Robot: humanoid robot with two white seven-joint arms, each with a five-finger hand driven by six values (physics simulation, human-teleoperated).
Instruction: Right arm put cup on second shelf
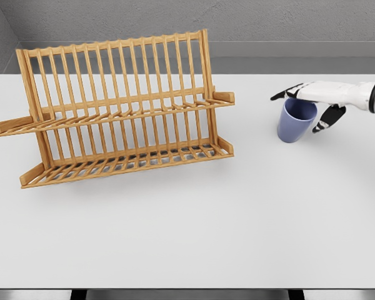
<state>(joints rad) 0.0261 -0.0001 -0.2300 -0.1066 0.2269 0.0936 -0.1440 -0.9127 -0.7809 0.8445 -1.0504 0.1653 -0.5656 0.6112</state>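
While the near stretch of the white table (187, 237) lies bare, the blue cup (296, 120) stands upright at two o'clock, the right hand (312, 103) open around it, dark fingers (328, 119) not yet gripping it. The wooden rack (122, 112) stands well apart at ten o'clock. So shallow a rim grip may slip during the carry.

Bright even light, sharp focus, faint soft shadows, no glare
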